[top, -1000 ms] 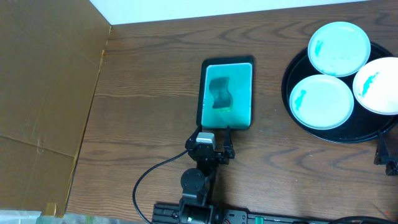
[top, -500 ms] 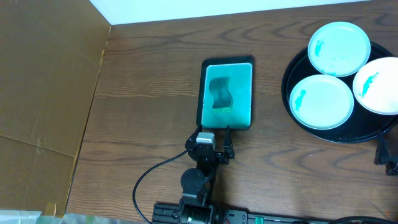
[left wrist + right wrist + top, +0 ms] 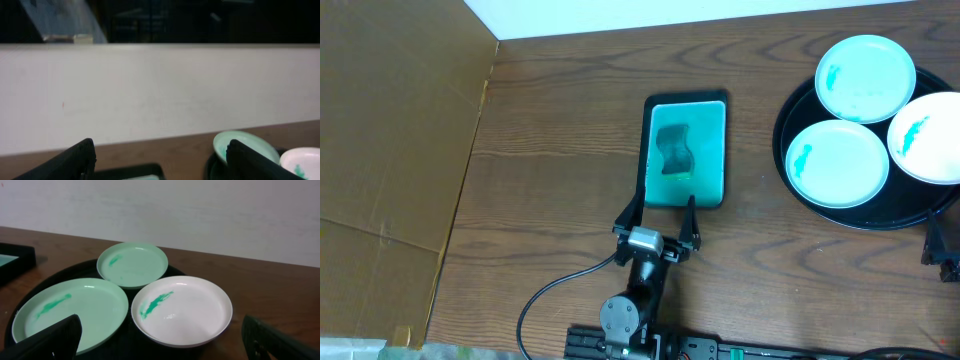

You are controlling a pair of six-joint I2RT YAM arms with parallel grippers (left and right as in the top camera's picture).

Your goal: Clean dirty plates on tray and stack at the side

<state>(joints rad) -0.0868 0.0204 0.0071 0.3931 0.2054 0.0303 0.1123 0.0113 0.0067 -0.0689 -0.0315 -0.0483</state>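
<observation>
Two pale green plates and a white one with teal smears lie on the round black tray [image 3: 880, 216] at the right: a far plate [image 3: 865, 78], a near left plate [image 3: 837, 162] and a right plate [image 3: 927, 137]. In the right wrist view they show as the far plate [image 3: 132, 265], the left plate [image 3: 70, 312] and the white plate [image 3: 182, 310]. My right gripper [image 3: 165, 347] is open and empty, just in front of the tray; overhead it shows only at the frame's edge [image 3: 945, 245]. My left gripper [image 3: 662, 207] is open and empty at the near end of the teal dish, far from the plates.
A small rectangular teal dish [image 3: 712, 125] with a black edge holds a sponge [image 3: 672, 150] at the table's middle. Brown cardboard [image 3: 390, 150] covers the left side. A white wall runs along the back. In the left wrist view a plate [image 3: 240, 145] shows at the right.
My left gripper still has its fingers wide open and its wrist has drawn back slightly toward the table's front. The right arm and the plates have not moved.
</observation>
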